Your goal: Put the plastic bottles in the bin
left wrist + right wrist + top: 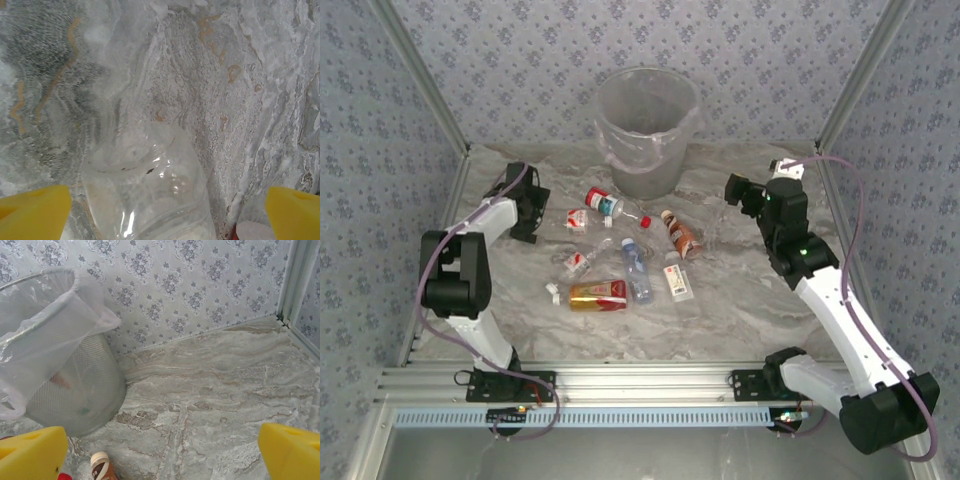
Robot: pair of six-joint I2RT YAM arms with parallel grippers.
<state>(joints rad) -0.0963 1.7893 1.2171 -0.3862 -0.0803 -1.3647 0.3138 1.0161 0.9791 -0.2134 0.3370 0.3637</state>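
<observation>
Some eight plastic bottles [636, 268] lie near one bin [646, 172].

A staged robot test booth: grey floral-wallpaper panels [620, 40] in bare aluminium frame posts [855, 80], a marble-patterned tabletop [740, 320], two white-and-black robot arms [820, 280] bolted to a slotted aluminium rail [640, 378].

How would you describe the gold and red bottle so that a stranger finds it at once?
Start at the big grey-white bin at the back of the table, then come forward through the scattered bottles. At the near left of the group lies the gold and red bottle, on its side. Its neighbours are mostly clear; only it is gold.
</observation>
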